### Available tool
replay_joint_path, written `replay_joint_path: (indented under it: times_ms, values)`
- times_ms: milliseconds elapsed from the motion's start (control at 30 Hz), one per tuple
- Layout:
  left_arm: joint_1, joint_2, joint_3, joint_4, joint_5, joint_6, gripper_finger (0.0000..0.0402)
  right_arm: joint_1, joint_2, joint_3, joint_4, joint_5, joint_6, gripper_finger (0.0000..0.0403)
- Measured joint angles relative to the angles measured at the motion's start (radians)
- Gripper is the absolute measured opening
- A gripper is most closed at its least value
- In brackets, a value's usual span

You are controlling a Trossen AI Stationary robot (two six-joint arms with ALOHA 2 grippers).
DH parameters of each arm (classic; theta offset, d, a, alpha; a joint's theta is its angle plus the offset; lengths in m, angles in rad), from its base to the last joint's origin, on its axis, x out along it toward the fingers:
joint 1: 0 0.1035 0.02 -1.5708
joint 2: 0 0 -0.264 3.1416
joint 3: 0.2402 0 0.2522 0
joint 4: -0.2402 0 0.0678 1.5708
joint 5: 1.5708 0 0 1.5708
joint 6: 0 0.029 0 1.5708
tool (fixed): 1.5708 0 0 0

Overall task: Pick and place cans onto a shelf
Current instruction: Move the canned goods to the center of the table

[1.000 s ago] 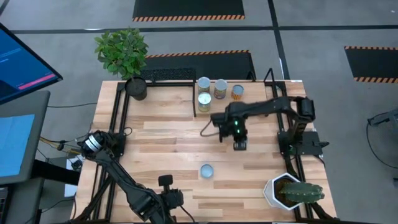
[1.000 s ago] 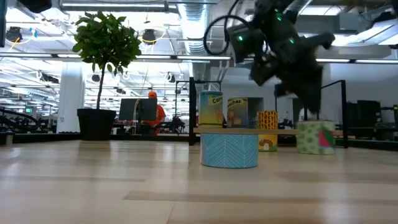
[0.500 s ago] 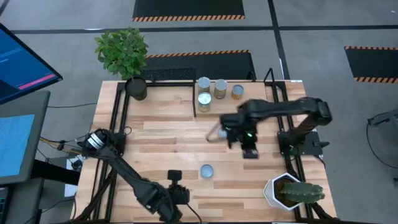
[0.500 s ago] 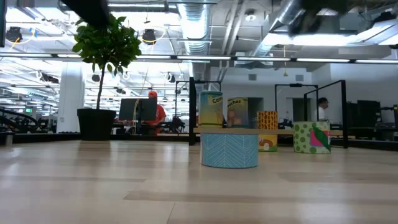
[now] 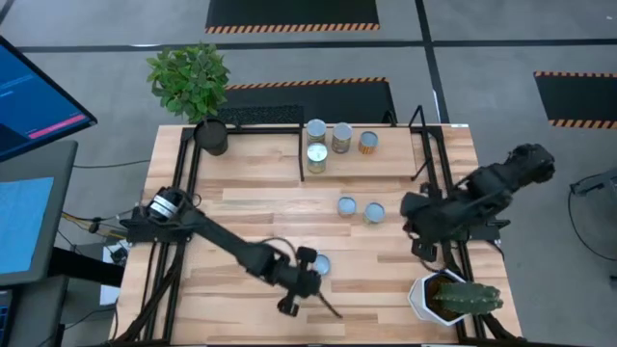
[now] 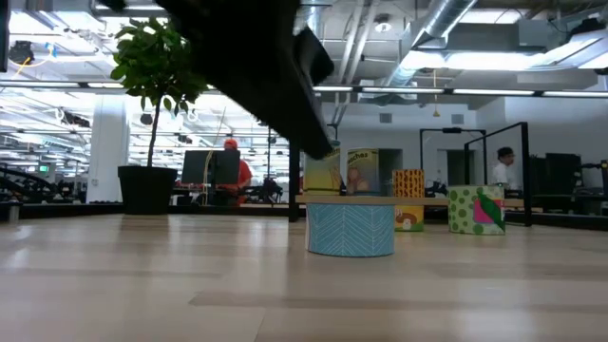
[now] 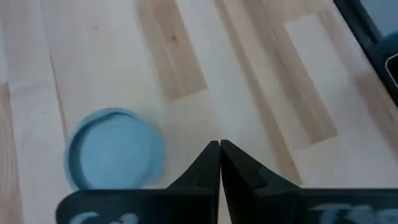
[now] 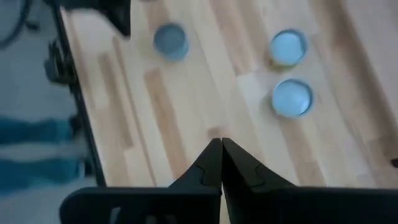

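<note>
A pale-blue-topped can stands on the table, its teal side facing the low view. My left gripper is shut just beside this can, on its near side, and touches nothing. Two more cans stand mid-table. Several cans stand on the shelf at the far edge. My right gripper is shut, raised near the table's right edge.
A black plant pot stands at the far left corner and a white cactus pot at the near right corner. Black frame rods run along the table's left and right sides. People show in the room behind.
My right gripper has risen and drawn back from mid-table toward the right edge, turning as it went; the two mid-table cans that its arm covered now show. My left gripper has swung from the near edge toward the pale-blue-topped can, sinking and rolling.
</note>
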Motion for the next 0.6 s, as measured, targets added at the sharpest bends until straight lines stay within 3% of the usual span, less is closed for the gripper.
replay_joint_path:
  times_ms: [100, 267, 600]
  values:
    - [0.033, 0.013, 0.000, -0.008, 0.063, 0.041, 0.0000, 0.033, -0.020, 0.000, 0.000, 0.057, 0.044, 0.0024]
    - [0.046, 0.070, 0.004, 0.026, 0.109, 0.087, 0.0000, 0.034, -0.028, 0.000, -0.003, 0.060, 0.050, 0.0017]
    - [0.143, 0.120, 0.011, 0.048, 0.025, 0.164, 0.0000, -0.018, -0.017, 0.000, -0.011, 0.083, 0.030, 0.0026]
